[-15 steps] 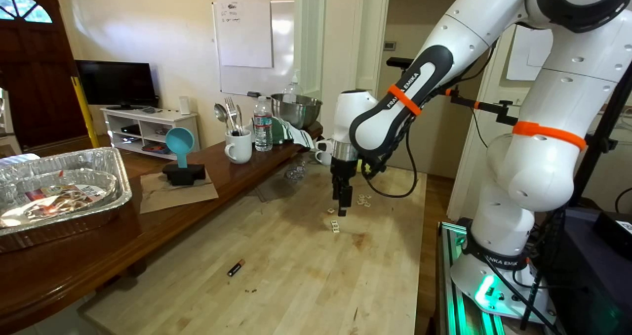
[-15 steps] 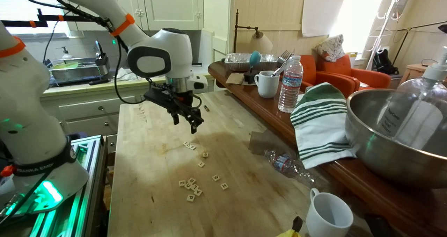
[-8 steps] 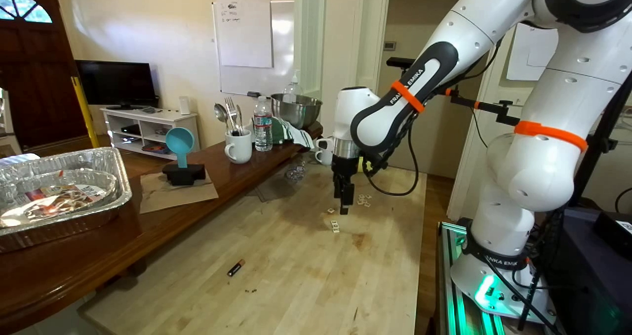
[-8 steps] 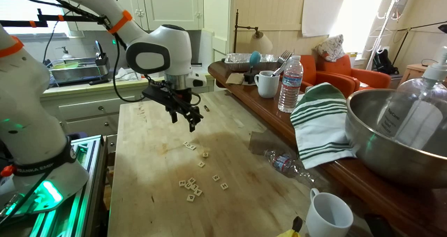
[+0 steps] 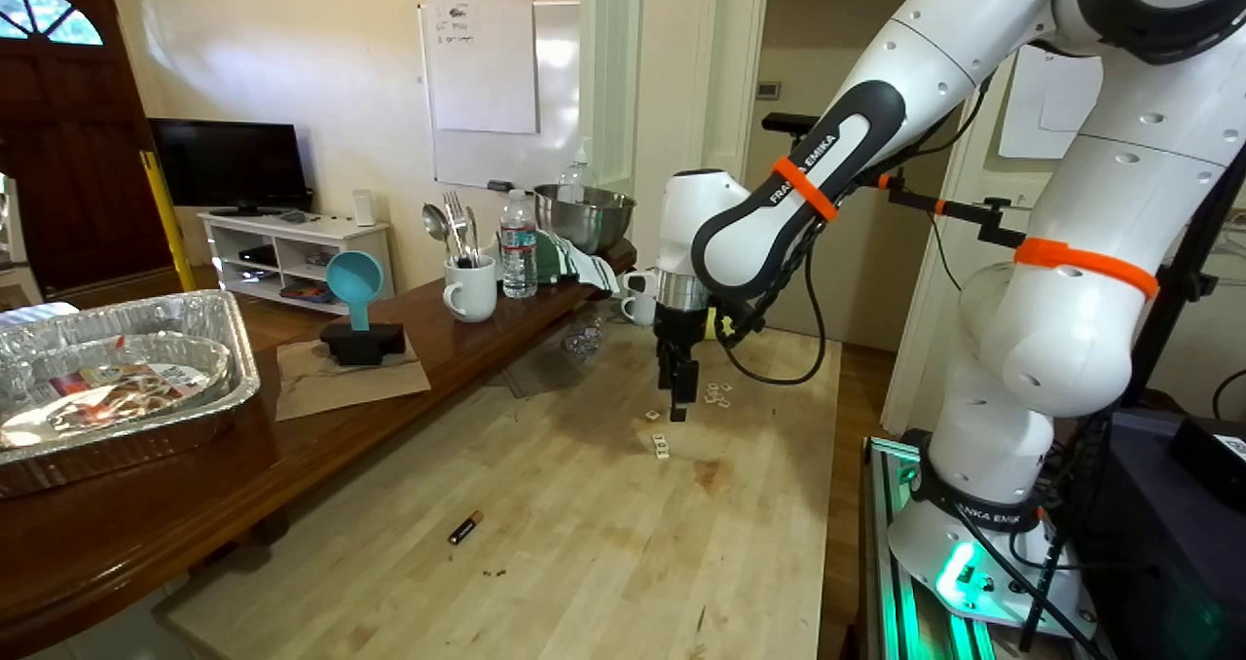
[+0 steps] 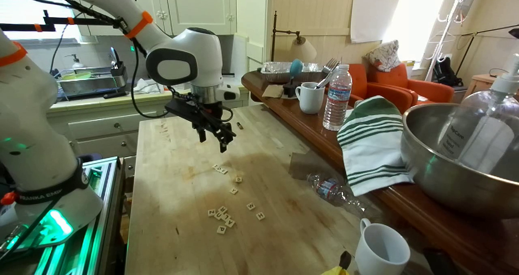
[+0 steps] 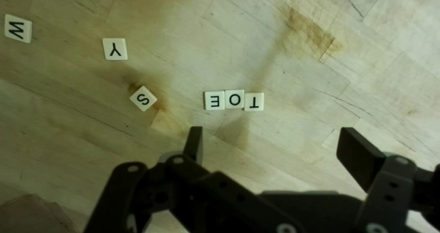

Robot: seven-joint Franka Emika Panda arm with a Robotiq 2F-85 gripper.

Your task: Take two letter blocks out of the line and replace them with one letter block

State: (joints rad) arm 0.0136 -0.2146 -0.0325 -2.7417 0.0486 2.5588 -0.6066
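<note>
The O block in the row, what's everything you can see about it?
The O block is a little cream square with a black O on top; I can't tell whether it's plastic or wood. It lies flat on the wooden tabletop between the E block and the T block, apparently touching both, slightly out of line with the T. The open gripper isn't touching it.
</note>
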